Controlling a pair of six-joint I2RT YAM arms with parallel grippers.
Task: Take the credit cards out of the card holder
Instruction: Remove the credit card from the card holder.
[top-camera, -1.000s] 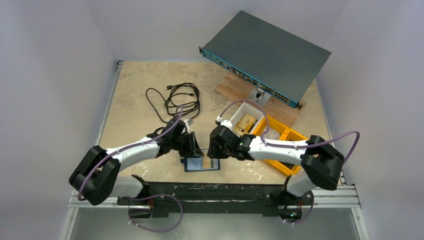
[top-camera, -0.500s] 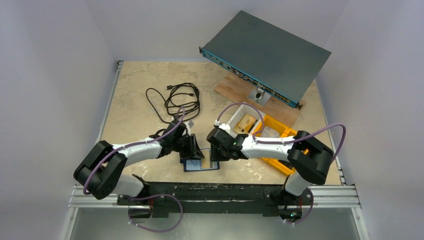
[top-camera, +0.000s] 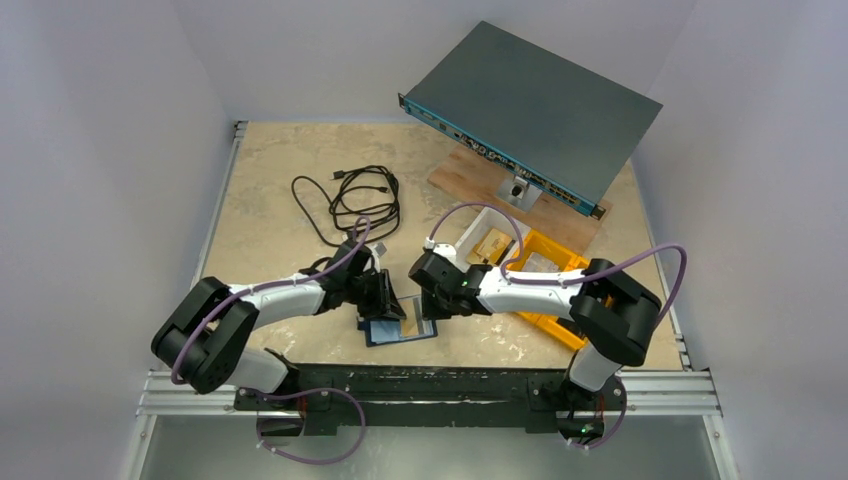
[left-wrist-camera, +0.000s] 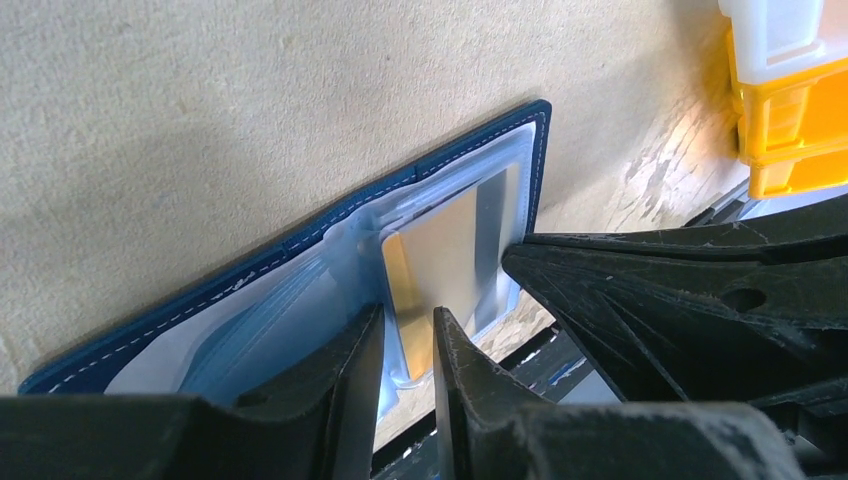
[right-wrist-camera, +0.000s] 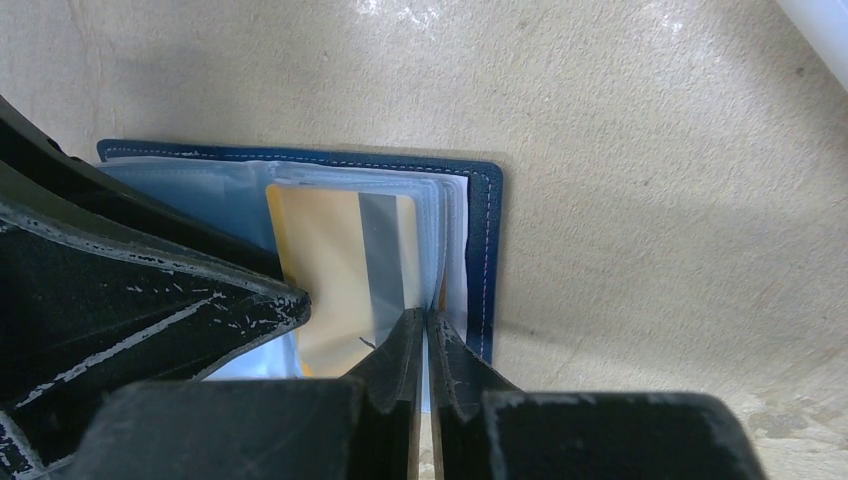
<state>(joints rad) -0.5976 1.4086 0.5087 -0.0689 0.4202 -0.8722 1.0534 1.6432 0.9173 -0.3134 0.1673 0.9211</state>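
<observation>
The card holder (top-camera: 400, 330) lies open near the table's front edge, its navy cover (left-wrist-camera: 300, 240) down and its clear sleeves up. A yellow credit card with a grey stripe (right-wrist-camera: 320, 260) sits in the top sleeve (left-wrist-camera: 440, 250). My left gripper (top-camera: 387, 310) stands over the holder's left half. Its jaws (left-wrist-camera: 405, 315) are a narrow gap apart at the card's near corner. My right gripper (top-camera: 428, 312) is at the right half, its jaws (right-wrist-camera: 425, 318) shut on the thin edge of the sleeves beside the cover (right-wrist-camera: 485, 250).
Yellow bins (top-camera: 560, 270) and a white bin (top-camera: 490, 240) stand just behind the right arm. A coiled black cable (top-camera: 355, 200) lies behind the left arm. A grey rack unit (top-camera: 530, 105) rests on a wooden board (top-camera: 470, 170) at the back.
My right gripper has closed on the sleeve edge and turned slightly. The card holder has turned a little on the table. The left gripper has barely moved.
</observation>
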